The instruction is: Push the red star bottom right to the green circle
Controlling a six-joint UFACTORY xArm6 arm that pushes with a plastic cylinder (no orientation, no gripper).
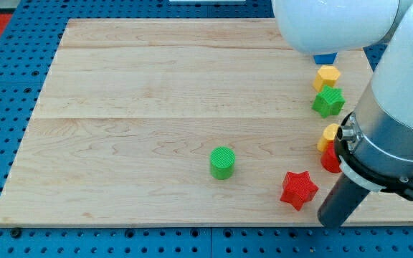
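Light, stiff red star (298,189) on smooth worktop (156,107), right of green circle (222,162); push its right side; no pincer, tip (333,218) just right

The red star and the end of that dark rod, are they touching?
Apart. In the camera view a thin strip of bare wood shows between the red star and my tip, which sits just to the view's right of the star and slightly lower.
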